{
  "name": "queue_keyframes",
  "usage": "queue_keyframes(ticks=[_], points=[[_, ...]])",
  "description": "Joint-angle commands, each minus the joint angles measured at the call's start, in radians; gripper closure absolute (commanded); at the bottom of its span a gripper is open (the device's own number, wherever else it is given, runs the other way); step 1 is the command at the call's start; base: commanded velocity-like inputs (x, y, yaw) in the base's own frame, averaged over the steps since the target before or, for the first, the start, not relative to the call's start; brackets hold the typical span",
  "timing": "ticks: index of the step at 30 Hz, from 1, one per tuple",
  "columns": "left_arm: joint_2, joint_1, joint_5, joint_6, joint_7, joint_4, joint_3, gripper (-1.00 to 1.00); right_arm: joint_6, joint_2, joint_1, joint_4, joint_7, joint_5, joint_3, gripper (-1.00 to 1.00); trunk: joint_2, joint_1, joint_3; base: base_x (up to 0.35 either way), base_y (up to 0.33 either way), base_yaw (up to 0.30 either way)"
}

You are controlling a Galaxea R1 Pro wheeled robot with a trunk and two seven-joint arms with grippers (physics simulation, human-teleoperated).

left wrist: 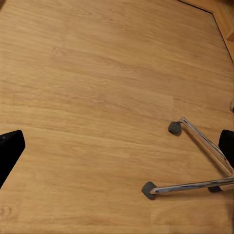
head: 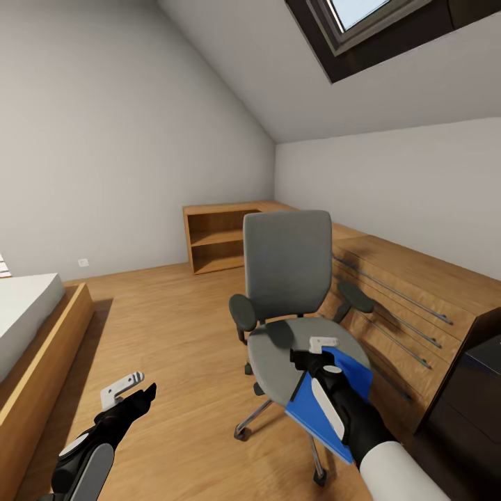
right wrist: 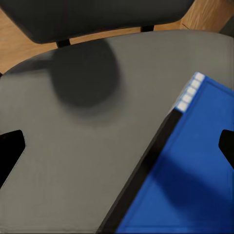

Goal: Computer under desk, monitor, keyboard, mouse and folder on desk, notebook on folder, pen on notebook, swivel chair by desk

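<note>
While the right tool (head: pixel 327 355) hangs over the grey swivel chair (head: pixel 289 278), fingers apart, the blue folder (head: pixel 327 403) lies on the seat's front edge beneath it. Left tool (head: pixel 129 391) is low over the wooden floor (left wrist: pixel 97 97), fingers apart, empty.

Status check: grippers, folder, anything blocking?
Right gripper open over folder on swivel chair seat. Left gripper open, empty, above floor. Armrests flank seat.

Folder (head: pixel 362 379): flat, bright blue, dark spine, lying on the grey swivel chair (head: pixel 289 261) seat, directly under the right end effector (head: pixel 316 355).
</note>
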Motion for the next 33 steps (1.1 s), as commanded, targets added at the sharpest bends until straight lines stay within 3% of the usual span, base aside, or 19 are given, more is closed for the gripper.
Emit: queue_keyframes(ticks=[1, 16, 33], points=[[0.0, -0.001, 0.011, 0.003, 0.008, -0.001, -0.001, -1.0, 0.01, 0.0, 0.006, -0.013, -0.012, -0.01, 0.004, -1.0, 0.0, 0.0, -0.001, 0.0, 0.0, 0.0], [0.0, -0.001, 0.011, 0.003, 0.008, -0.001, -0.001, -1.0, 0.044, 0.0, 0.078, -0.153, -0.025, -0.012, 0.004, -1.0, 0.0, 0.0, -0.001, 0.0, 0.0, 0.0], [0.0, -0.001, 0.012, 0.003, 0.008, -0.001, -0.001, -1.0, 0.041, 0.003, 0.084, -0.177, -0.024, -0.018, 0.005, -1.0, 0.0, 0.0, -0.001, 0.0, 0.0, 0.0]])
